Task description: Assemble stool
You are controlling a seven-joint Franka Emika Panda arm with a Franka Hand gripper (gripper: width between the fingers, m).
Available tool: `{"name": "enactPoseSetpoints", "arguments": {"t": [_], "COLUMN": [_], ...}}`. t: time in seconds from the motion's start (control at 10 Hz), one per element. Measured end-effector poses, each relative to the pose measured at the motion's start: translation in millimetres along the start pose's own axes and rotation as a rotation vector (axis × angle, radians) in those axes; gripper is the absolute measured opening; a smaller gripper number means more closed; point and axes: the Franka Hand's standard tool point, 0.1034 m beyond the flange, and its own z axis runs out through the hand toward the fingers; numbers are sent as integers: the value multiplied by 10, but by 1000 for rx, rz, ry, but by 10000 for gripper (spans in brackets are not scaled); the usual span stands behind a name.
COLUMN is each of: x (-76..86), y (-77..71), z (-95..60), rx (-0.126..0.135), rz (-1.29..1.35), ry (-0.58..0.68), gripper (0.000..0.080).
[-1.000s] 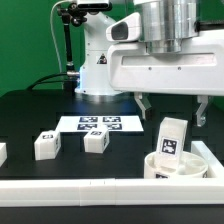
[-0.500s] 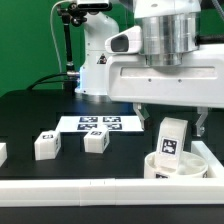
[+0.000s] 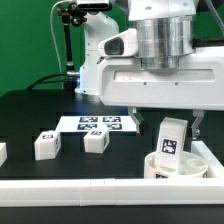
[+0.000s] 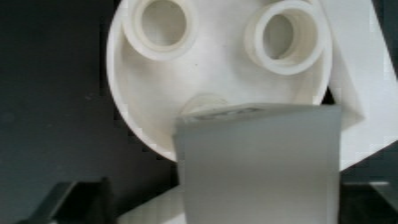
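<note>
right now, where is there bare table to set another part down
Bare table runs between the front rail and the two loose blocks: left block, middle block. More lies behind them, beside the marker board. Crowded on the exterior view's right: seat, upright block, gripper over them.

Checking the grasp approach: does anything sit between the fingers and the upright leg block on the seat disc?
Nothing visible. The gripper hangs over the leg block, fingers either side of its top, only open air between.
</note>
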Motion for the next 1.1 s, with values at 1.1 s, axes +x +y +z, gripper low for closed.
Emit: {"name": "enactPoseSetpoints", "arguments": {"t": [1.1], "x": [12], "y": [-73], "z": [17], "rx": [107], "rz": [632], "ry": [-25], "gripper": [340]}}
